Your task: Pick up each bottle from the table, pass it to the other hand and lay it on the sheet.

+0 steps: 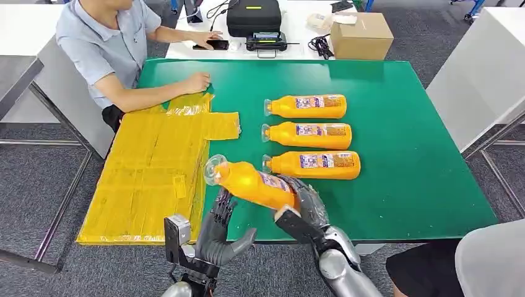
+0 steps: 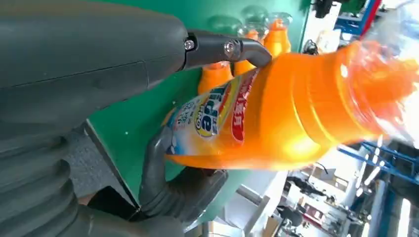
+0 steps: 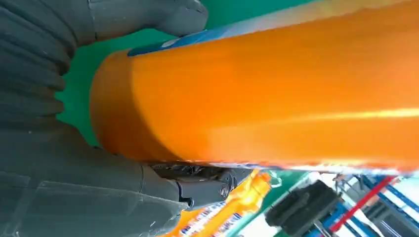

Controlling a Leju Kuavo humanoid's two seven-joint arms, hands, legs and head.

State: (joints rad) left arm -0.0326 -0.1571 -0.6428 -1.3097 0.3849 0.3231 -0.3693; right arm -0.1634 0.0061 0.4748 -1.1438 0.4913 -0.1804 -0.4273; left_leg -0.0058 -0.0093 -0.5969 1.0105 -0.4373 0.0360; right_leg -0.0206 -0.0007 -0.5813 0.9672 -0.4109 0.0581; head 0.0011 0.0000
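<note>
Orange labelled bottle [image 1: 251,182], clear-capped, gripped by right hand [image 1: 308,204]; left hand [image 1: 218,232] spread, empty; three bottles [image 1: 308,106] on tabletop [image 1: 402,154].

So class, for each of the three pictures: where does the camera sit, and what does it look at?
Head: high on the body, looking down at green table; both hands show, left hand, right hand.
Left wrist: behind the left hand, facing the held bottle.
Right wrist: behind the right hand, close against the same bottle.
Shared: all three show the held bottle.
</note>
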